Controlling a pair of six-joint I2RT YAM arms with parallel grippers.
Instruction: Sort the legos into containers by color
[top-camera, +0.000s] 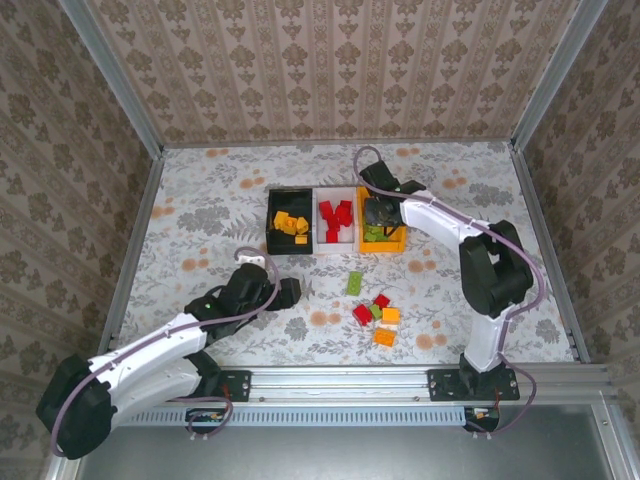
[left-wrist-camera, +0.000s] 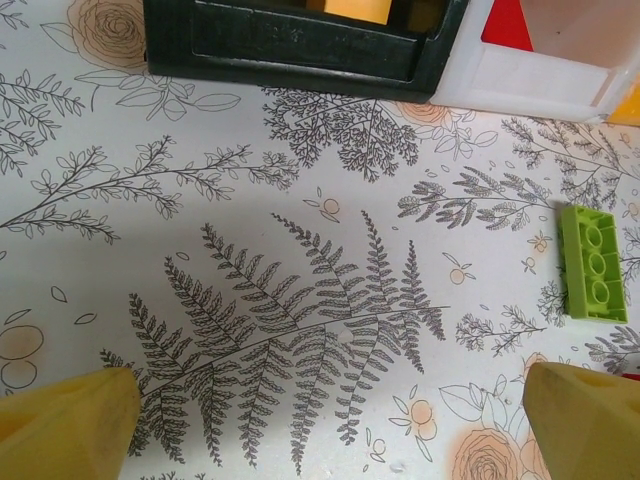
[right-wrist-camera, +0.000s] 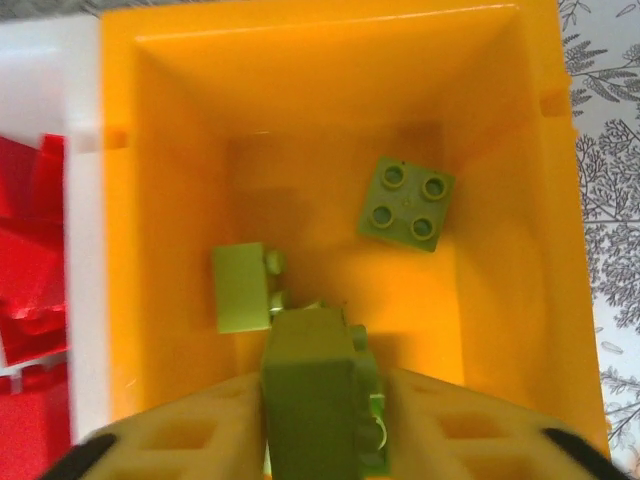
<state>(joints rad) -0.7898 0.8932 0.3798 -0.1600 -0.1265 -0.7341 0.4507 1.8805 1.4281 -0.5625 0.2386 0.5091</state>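
While the left gripper (top-camera: 285, 292) hangs low over the flower-patterned table (top-camera: 200, 230) with its jaws spread wide and nothing between them, a loose cluster of small plastic bricks (top-camera: 377, 317) lies well to its right: two red, two orange and one light green. A long light-green brick (top-camera: 355, 283) sits flat just beyond that cluster, ahead and to the right of the left fingers and apart from them.

Farther back, three open-top plastic bins stand touching in a row. The black rectangular bin (top-camera: 272, 212) holds orange bricks, the white bin (top-camera: 336, 192) holds red ones, and the orange bin (top-camera: 384, 246) holds light green ones.

The right gripper (top-camera: 378, 215) is poised above the orange bin, pointing down into it. An upright light-green block (right-wrist-camera: 320, 390) sits between its yellow fingers (right-wrist-camera: 190, 440), its sides against both pads; whether they clamp it or only flank it cannot be told. At least three more green pieces lie in the bin below, one studs-up, one on its side, one partly hidden behind the block.
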